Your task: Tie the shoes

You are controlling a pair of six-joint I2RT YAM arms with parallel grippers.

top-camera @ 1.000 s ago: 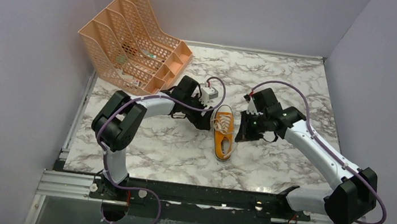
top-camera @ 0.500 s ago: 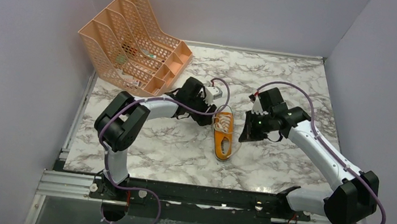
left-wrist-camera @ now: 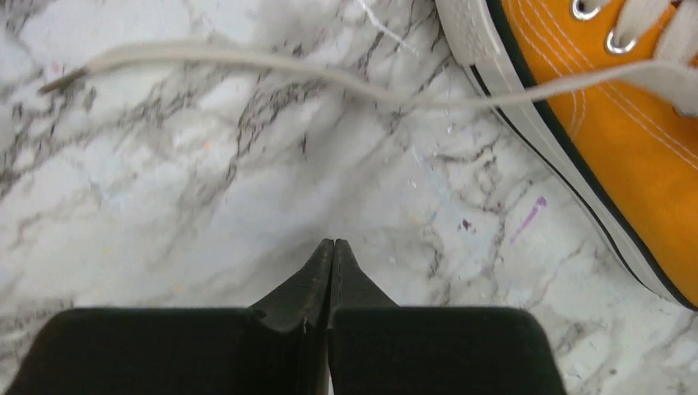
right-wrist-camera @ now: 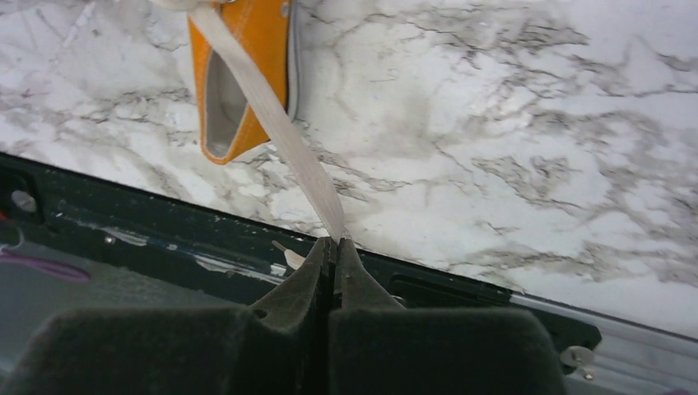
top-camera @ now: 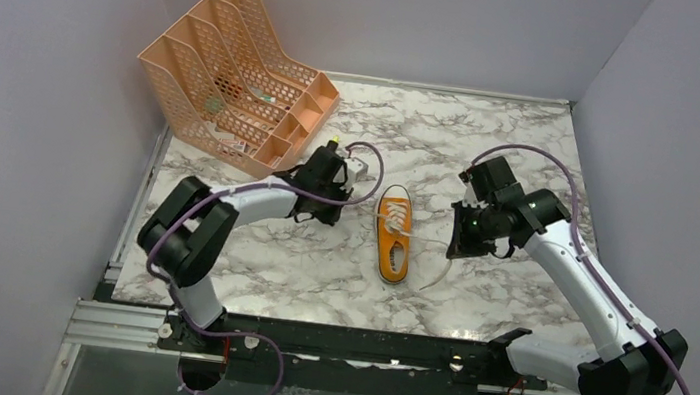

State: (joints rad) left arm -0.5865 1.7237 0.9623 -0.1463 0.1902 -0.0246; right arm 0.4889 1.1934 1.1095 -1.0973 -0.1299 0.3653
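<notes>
We see one white marble-patterned table (top-camera: 316, 276) carrying one peach plastic mesh file rack (top-camera: 230, 72) at the far left and one small orange canvas sneaker (top-camera: 394, 233) lying mid-table between two arms. Our right gripper (right-wrist-camera: 333, 243) pinches one flat white lace (right-wrist-camera: 267, 115), drawn taut from the sneaker. Our left gripper (left-wrist-camera: 332, 247) is closed on nothing; the other lace (left-wrist-camera: 247, 62) lies loose ahead of it. Pulling harder could drag the unanchored sneaker sideways.
</notes>
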